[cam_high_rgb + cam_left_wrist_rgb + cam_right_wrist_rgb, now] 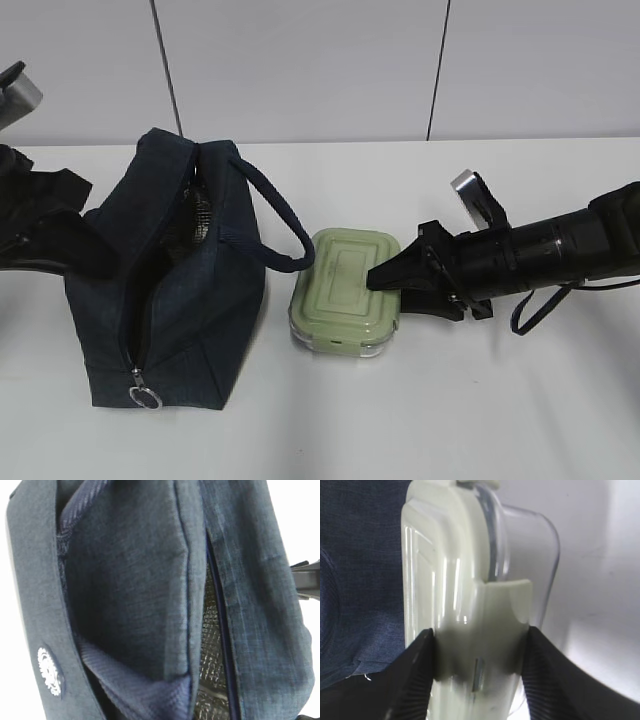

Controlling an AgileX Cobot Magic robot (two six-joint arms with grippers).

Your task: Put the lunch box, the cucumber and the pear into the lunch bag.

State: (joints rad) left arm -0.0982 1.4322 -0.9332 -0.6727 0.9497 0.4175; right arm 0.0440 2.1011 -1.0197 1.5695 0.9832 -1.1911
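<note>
Navy lunch bag [170, 290] upright on white table [420, 420], zipper open along top and front, ring pull [146, 399] hanging low at front bottom corner, silvery quilted lining [210, 645] glimpsed through the slot, interior otherwise dark and unreadable. Loop handle [275, 215] arching off the bag toward the lunch box. Lunch box [348, 290] just right of the bag, flat on the table, sage-green lid up, clear base showing under the lid edge, near end of handle loop overlapping or touching its left rim, hard to tell which. Right gripper [385, 277] reaching in from right of the lunch box, fingers [415, 680] set either side of the box's right end at the lid clip [507, 625]; wrist view shows both black pads against the sides, so grasping the lunch box, box not lifted. Left arm [40, 235] cut off at frame edge left of the bag; its gripper in front of the bag's left side in the exterior view, and the left wrist view filled with denim fabric and white round logo patch [50, 671], no fingers visible; clenched, whether pinching bag fabric cannot tell. Cucumber and pear not made out in any view.
</note>
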